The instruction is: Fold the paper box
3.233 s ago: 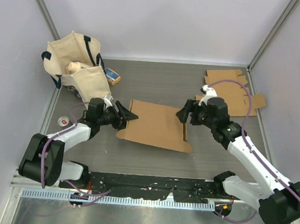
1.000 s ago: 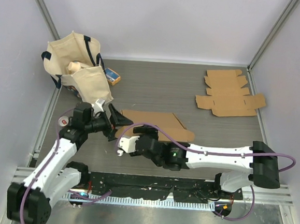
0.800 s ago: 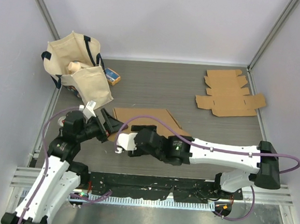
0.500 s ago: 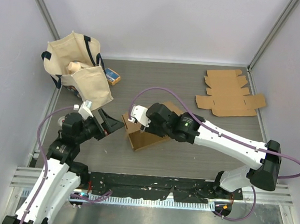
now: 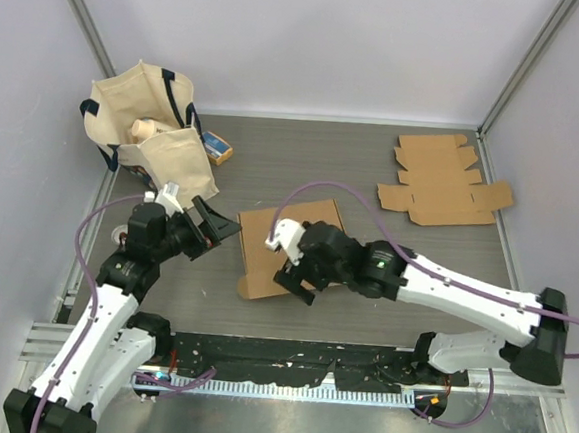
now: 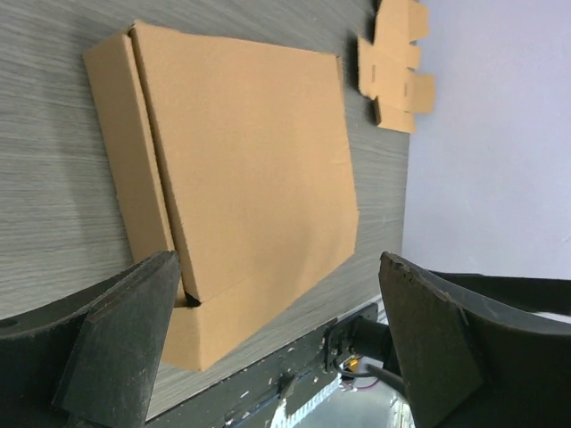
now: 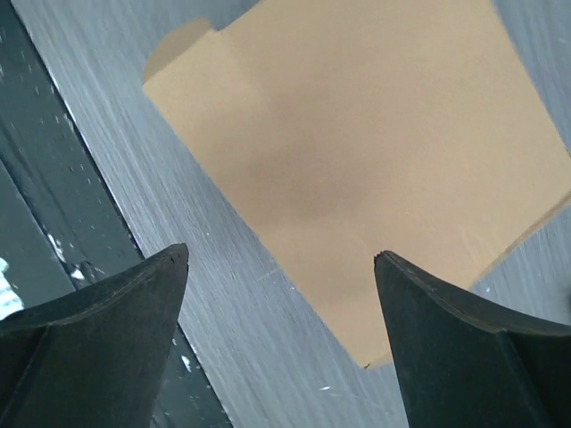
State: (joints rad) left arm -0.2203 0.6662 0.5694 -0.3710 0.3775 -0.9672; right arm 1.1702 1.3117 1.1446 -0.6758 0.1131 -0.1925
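The brown paper box [image 5: 279,244] lies on the table, folded shut with its lid down and a side flap along its left edge. My left gripper [image 5: 222,229] is open and empty just left of the box, not touching it. The left wrist view shows the box [image 6: 241,169] ahead of the open gripper [image 6: 277,334]. My right gripper [image 5: 299,282] is open and empty, hovering over the middle of the box's near edge. The right wrist view looks down on the box [image 7: 375,143] past the open gripper [image 7: 281,330].
A canvas tote bag [image 5: 151,130] with things in it stands at the back left, a small blue and orange carton [image 5: 216,149] beside it. Flat cardboard blanks [image 5: 443,183] lie at the back right. A small round red and white object [image 5: 123,232] lies by the left edge.
The open box has become a closed box. My right arm swept across, worked on it, and now hovers open above its near edge. My left gripper has let go and drawn back leftward.
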